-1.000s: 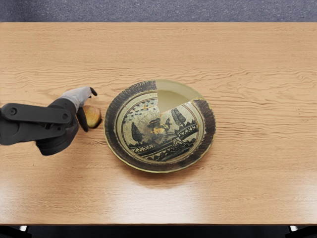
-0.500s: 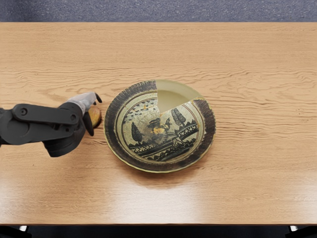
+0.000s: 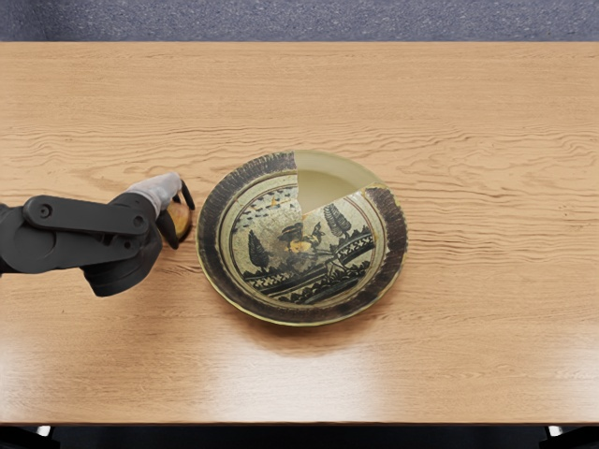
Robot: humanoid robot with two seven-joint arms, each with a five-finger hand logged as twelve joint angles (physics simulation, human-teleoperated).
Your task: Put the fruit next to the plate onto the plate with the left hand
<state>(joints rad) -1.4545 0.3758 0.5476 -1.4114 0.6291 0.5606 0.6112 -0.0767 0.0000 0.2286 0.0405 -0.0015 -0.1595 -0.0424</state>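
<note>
A small yellow-brown fruit lies on the wooden table just left of the plate's rim. The plate is a wide round dish with a dark patterned rim, a painted scene in the middle and a plain olive wedge at its top. My left hand comes in from the left edge on a black arm. Its grey palm sits over the fruit, with dark fingers curled over the top and the thumb at the near side. Part of the fruit is covered by the hand. Nothing lies on the plate.
The wooden table spreads wide around the plate, with its front edge near the bottom of the view. A grey floor strip shows beyond the far edge.
My left hand has slid right onto the fruit, and its fingers have curled down around it. The fruit and plate have stayed where they were.
</note>
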